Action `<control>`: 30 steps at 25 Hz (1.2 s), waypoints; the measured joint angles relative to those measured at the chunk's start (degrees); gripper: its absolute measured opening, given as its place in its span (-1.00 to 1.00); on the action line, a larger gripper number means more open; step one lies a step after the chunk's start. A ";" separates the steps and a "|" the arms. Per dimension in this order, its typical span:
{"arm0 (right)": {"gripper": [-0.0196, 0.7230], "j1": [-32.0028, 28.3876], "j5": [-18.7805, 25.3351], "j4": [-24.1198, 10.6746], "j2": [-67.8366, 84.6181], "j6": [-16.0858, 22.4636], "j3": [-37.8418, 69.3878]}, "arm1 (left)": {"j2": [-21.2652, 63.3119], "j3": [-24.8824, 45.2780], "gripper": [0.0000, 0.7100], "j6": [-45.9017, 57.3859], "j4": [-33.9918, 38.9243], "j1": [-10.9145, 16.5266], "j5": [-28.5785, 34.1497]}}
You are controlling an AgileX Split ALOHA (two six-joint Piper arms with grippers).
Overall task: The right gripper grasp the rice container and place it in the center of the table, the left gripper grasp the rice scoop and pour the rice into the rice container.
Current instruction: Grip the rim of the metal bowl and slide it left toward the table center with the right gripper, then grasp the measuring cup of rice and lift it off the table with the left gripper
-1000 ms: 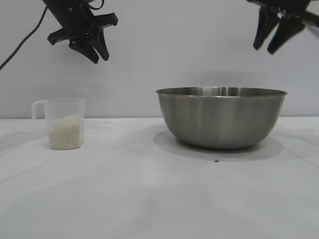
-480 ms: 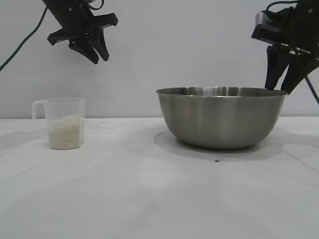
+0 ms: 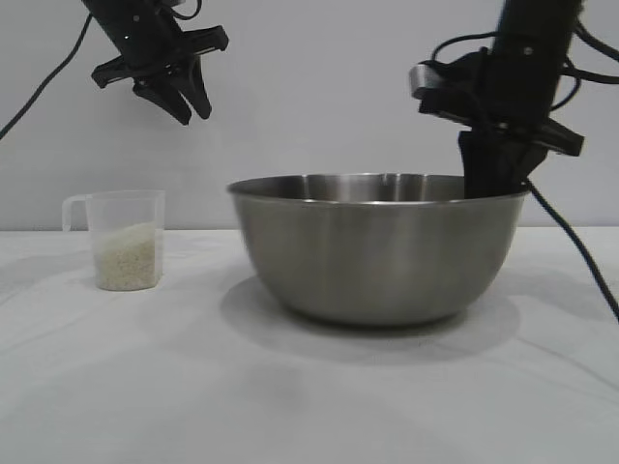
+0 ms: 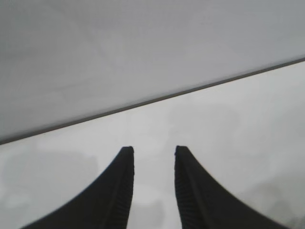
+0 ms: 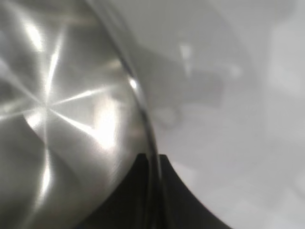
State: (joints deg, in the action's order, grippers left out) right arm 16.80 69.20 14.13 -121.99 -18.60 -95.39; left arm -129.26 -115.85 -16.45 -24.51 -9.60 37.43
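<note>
Exterior view: at lower centre of the frame, on the white desk (image 3: 309, 406), the steel bowl (image 3: 377, 251) stands, brushed grey, rigid, probably light yet slippery; its rolled rim is the sensible hold. At right, the right claw (image 3: 495, 184) is clamped on that rim. At upper left, the left claw (image 3: 184, 101) hangs parted, holding nothing.

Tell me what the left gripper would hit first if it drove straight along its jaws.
Probably only the bare table. The left gripper points down at empty white tabletop, jaws apart, nothing between or ahead of them, though depth is uncertain.
</note>
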 joint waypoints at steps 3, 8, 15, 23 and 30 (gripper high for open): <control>-0.33 0.00 -2.02 -0.36 1.21 0.00 0.00 | 0.00 0.00 -0.51 0.00 0.00 0.00 0.00; 0.13 0.00 -6.18 0.24 5.64 0.04 0.67 | 0.00 0.00 -0.51 0.00 0.00 0.00 0.13; -0.02 0.12 -29.20 14.65 28.45 -15.33 26.77 | 0.04 0.00 -0.51 0.00 0.11 0.00 0.94; -0.02 0.52 -32.38 21.16 64.28 -18.65 55.70 | 0.13 0.00 -0.51 0.00 0.11 0.00 1.76; -0.02 -0.56 -15.91 3.56 93.18 3.99 63.05 | 0.69 0.00 -0.51 0.00 1.23 0.00 4.56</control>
State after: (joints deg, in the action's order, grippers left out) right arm 16.24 53.30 17.69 -28.82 -14.60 -32.35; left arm -128.57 -115.85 -16.45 -23.29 -9.60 41.99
